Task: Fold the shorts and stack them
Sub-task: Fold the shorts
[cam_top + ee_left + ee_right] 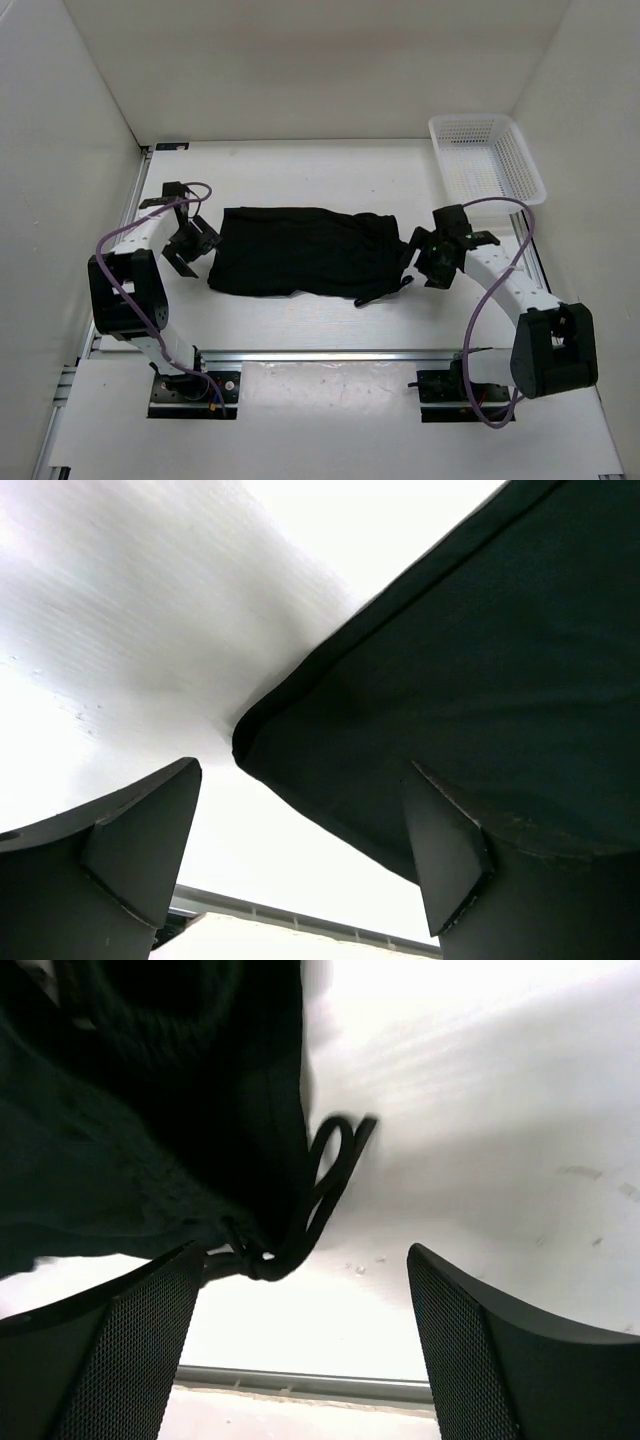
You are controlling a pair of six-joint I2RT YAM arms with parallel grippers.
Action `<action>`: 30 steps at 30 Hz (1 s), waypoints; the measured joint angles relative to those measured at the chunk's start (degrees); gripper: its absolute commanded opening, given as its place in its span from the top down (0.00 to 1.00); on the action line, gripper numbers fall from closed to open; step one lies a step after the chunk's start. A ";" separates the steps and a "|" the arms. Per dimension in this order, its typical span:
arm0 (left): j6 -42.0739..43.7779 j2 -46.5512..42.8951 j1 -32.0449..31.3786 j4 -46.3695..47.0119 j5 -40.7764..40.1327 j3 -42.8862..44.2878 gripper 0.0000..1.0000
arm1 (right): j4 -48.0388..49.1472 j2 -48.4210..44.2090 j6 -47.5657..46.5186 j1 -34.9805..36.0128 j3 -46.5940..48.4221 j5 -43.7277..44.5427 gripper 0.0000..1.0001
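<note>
Soft black fabric shorts (300, 262) lie flat as a dark oblong in the middle of the white table (300, 170), between my two arms. My left gripper (186, 250) is spread wide, empty, at their left hem corner. My right gripper (430, 262) is also spread wide, beside the thin looped black drawstring (335, 1175). The cloth looks light and limp, likely to slump, so I would pinch all layers at the edges.
</note>
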 measured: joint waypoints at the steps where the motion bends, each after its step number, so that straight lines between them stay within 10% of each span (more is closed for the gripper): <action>1: 0.17 0.00 0.07 -0.11 -0.04 0.37 0.08 | -0.13 -0.02 -0.90 -1.25 0.61 -0.85 0.13; 21: 0.81 -0.81 0.11 -1.51 -0.39 4.04 0.11 | 10.97 18.27 -7.80 -3.37 4.24 -16.44 0.12; 24: 0.81 -0.81 0.11 -1.49 -0.55 4.04 0.13 | 13.55 19.56 -6.69 -1.33 4.68 -15.91 0.30; 30: 1.68 -0.81 1.01 -1.51 -0.61 4.00 0.15 | 16.52 21.97 -3.61 3.17 4.87 -11.76 1.00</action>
